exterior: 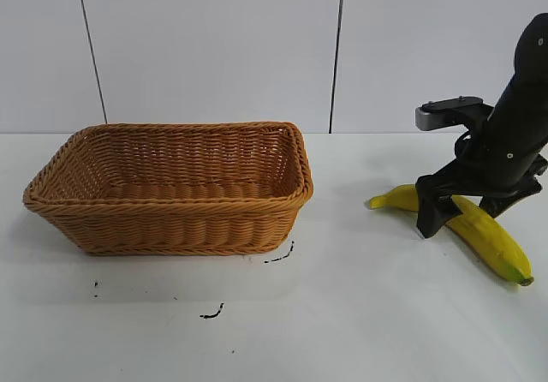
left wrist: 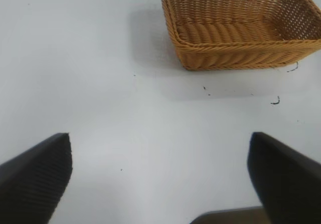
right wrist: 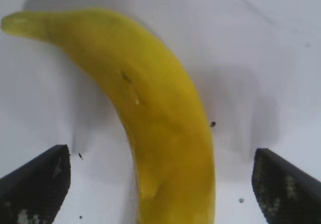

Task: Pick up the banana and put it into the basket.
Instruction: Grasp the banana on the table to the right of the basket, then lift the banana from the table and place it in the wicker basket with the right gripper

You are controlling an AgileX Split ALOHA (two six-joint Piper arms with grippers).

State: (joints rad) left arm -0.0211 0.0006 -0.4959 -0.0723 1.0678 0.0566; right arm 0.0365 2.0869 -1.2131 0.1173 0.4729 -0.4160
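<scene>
Yellow banana (exterior: 484, 230) lies at right frame between the right gripper's (exterior: 462, 215) wide-open, empty jaws; lower squarely, then close mid-body.

1. The basket (exterior: 171, 189) sat on the tabletop (exterior: 342, 313), toward the left side in the exterior view.
2. The banana (exterior: 488, 236) lay flat on the tabletop, well apart to the basket's right.
3. The right gripper (exterior: 462, 202) stood over the banana's middle, one finger on either side.
4. The left gripper (left wrist: 160, 184) hung over bare tabletop, away from the basket.
</scene>
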